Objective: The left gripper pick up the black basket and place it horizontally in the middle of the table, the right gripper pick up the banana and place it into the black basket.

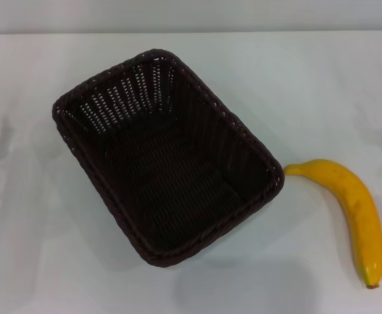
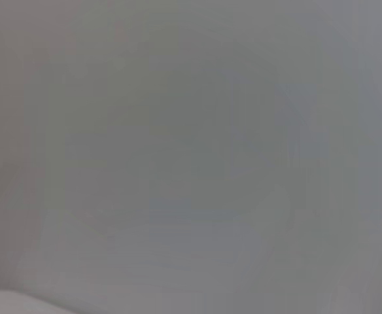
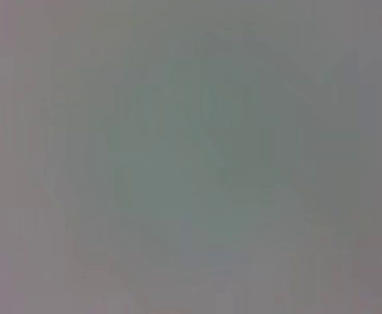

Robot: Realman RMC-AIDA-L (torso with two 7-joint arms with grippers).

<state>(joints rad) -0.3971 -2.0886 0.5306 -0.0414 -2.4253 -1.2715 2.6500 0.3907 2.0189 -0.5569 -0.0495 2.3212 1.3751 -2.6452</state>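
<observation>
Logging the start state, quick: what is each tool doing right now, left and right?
Left tool: not in view in any picture; holding nothing visible.
Right tool: not in view either.

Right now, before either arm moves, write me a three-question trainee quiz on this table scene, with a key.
1. True or false: the banana lies inside the black basket.
2. In the head view, how does the basket sit? A) square to the table edges B) turned at an angle C) upside down
3. Fill in: the banana lies on the basket's ____ side, as the robot counts sides.

Key:
1. False; it lies on the table outside the basket, its stem end close to a basket corner.
2. B; it stands upright, open and empty.
3. Right.

Neither the left gripper nor the right gripper shows in any view.
</observation>
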